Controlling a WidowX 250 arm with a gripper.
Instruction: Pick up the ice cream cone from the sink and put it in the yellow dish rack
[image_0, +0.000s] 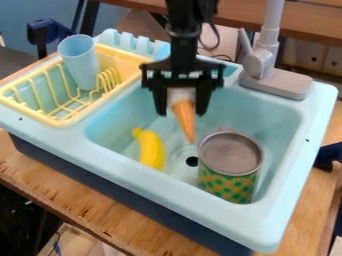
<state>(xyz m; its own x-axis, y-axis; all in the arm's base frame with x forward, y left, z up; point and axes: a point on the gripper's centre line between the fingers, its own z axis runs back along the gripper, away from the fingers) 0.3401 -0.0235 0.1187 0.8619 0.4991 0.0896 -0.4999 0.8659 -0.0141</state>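
Orange cone (184, 119) hangs gripped in the half-open tool (181, 113).

And there's the orange cone (184, 117), smooth and pale-topped, up in the gripper (181, 113)! It hangs nearly upright over the light-blue sink (167, 187), narrow tip down, leaning slightly toward the drain (192, 161).

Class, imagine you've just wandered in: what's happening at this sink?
A black robot gripper holds an orange cone-shaped thing with a pale top, its narrow end pointing down over the basin of a light blue toy sink. In the basin, a yellow banana lies left of the drain, and a patterned can stands on the right. A blue cup is in the yellow rack.
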